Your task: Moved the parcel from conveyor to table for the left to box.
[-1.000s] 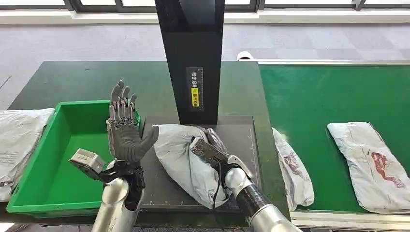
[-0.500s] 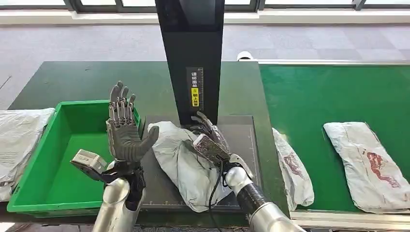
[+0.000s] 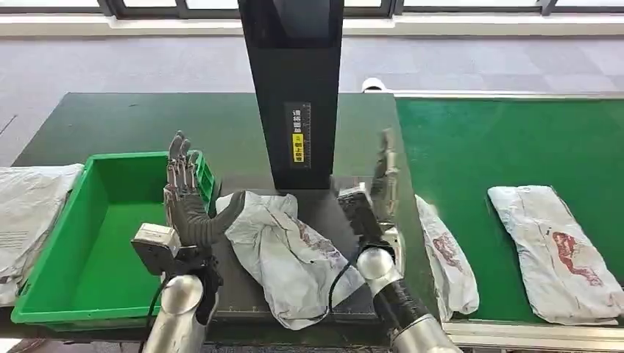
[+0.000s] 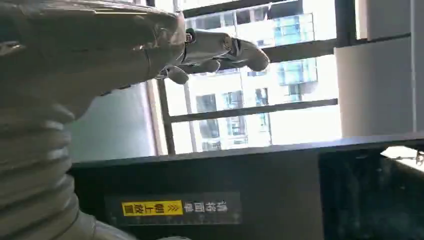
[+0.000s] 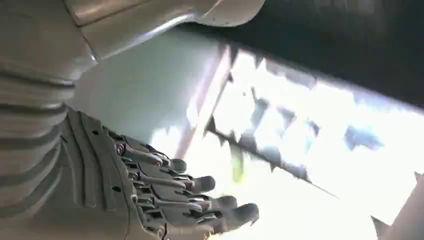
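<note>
Parcel (image 3: 288,254) flat on dark pad (image 3: 346,208), red print unreadable. Left hand (image 3: 187,205) spread wide, thumb at parcel edge. Right hand (image 3: 375,193) raised, fingers apart, holding nothing. Yellow label (image 3: 297,142) on black post (image 3: 294,81), characters too small to read.

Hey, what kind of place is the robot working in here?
Probably a parcel-sorting station: a green conveyor belt carries bagged parcels, a black scanner post stands over the work mat, and a green bin waits beside it.

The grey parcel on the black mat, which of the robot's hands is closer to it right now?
Left. The left hand is upright at the parcel's edge, thumb above it; the right hand is raised off to its other side, apart.
</note>
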